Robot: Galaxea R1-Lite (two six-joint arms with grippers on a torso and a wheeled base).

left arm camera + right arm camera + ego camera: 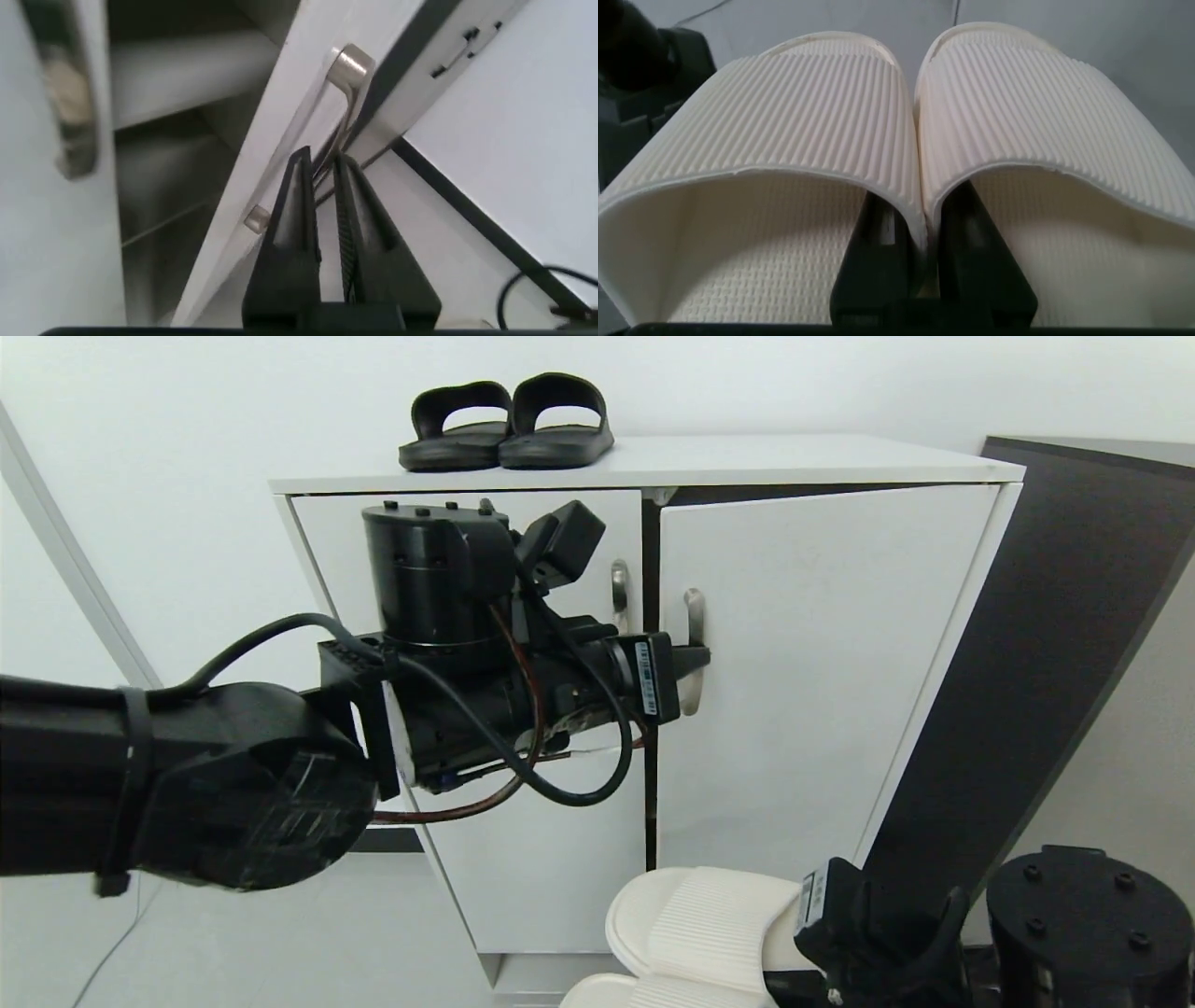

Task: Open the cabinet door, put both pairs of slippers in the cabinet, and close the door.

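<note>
A white cabinet [822,462] stands in front of me with a pair of black slippers [509,429] on its top. Its right door [812,663] is slightly ajar, with a dark gap along its top edge. My left gripper [700,658] is shut on that door's metal handle [693,602]. In the left wrist view the left gripper [322,168] pinches the handle [348,70] bar. Low at the front, my right gripper [822,919] is shut on a pair of white ribbed slippers [700,915]. In the right wrist view the right gripper [920,247] pinches the slippers' [822,131] inner walls together.
The left door [523,859] is shut, and its handle [619,588] sits just beside the right door's. Shelves [177,65] show through the gap. A dark panel [1055,663] leans right of the cabinet. A white wall is behind.
</note>
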